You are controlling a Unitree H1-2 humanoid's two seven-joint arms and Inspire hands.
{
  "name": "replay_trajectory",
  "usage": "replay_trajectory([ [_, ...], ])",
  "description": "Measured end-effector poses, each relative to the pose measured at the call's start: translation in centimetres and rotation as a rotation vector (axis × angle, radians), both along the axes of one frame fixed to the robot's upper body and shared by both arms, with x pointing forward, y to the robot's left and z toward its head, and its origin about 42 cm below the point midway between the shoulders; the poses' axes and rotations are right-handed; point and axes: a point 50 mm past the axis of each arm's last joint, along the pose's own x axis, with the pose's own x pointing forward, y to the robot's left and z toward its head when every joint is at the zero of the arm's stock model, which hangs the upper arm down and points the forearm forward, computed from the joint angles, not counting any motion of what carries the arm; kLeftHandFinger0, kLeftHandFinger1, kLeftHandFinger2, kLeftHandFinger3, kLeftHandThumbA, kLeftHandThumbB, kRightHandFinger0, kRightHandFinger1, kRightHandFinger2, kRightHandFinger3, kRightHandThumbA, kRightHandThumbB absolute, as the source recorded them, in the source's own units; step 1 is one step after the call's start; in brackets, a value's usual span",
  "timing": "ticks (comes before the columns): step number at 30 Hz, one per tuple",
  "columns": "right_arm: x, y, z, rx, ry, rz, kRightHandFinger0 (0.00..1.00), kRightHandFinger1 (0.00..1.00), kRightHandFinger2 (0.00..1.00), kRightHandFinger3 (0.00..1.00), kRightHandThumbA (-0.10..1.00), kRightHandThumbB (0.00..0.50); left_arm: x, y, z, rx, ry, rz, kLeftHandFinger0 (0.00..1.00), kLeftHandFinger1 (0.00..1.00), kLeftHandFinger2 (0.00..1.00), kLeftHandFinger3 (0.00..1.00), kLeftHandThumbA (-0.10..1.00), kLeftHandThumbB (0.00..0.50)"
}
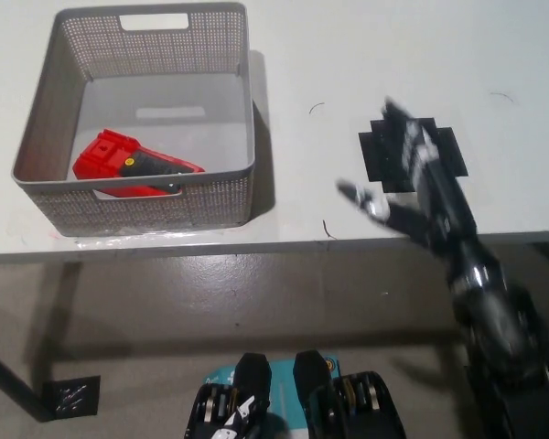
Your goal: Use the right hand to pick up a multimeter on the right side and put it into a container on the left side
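Multimeter (133, 166), red and black, lies inside the grey mesh container (37, 119) against its near wall, toward the near-left corner, and the container sits at the left end of the white table (348, 55). Over at the table's right, near the front edge, the black right hand (407, 178) hovers with fingers spread, holding nothing, blurred in the shot. It hangs partly above a black mat (450, 148) lying flat on the table. The left hand shows at the bottom edge, open.

The basket's (137, 197) front wall is hiding the multimeter's (133, 165) lower edge; the right robot hand (412, 178) is blurring.
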Motion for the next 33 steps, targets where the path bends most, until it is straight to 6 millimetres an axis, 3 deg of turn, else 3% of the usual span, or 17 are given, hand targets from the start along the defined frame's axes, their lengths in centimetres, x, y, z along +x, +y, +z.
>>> replay_trajectory([
  [4,-5.2,-0.4,-2.3,-0.004,0.016,0.025,1.00,1.00,1.00,1.00,1.00,0.355,0.7,0.0,0.3,-0.003,-0.013,0.008,1.00,1.00,1.00,1.00,1.00,0.434],
  [8,-10.4,-0.5,-4.3,-0.006,0.025,0.074,1.00,1.00,1.00,1.00,1.00,0.414,2.4,0.4,1.2,-0.009,-0.053,0.034,1.00,1.00,1.00,1.00,1.00,0.418],
  [13,-12.7,-0.9,-6.2,-0.021,0.042,0.112,1.00,1.00,1.00,1.00,1.00,0.380,4.8,0.7,2.6,-0.015,-0.108,0.054,1.00,1.00,1.00,1.00,1.00,0.432],
  [19,-12.5,-1.3,-9.9,-0.047,0.109,0.133,1.00,1.00,1.00,1.00,1.00,0.396,6.9,0.8,4.2,-0.040,-0.165,0.077,1.00,1.00,1.00,1.00,1.00,0.409],
  [24,-11.1,-1.8,-12.8,-0.069,0.173,0.132,1.00,1.00,1.00,1.00,1.00,0.401,8.5,0.4,5.5,-0.055,-0.203,0.075,1.00,1.00,1.00,1.00,1.00,0.432],
  [27,-9.5,-2.0,-13.2,-0.081,0.185,0.131,1.00,1.00,1.00,1.00,1.00,0.422,9.4,0.1,6.2,-0.062,-0.226,0.074,1.00,1.00,1.00,1.00,1.00,0.420],
  [33,-5.8,-2.3,-12.6,-0.107,0.177,0.136,1.00,1.00,1.00,1.00,1.00,0.366,11.4,0.1,7.9,-0.066,-0.281,0.085,1.00,1.00,1.00,1.00,1.00,0.402],
])
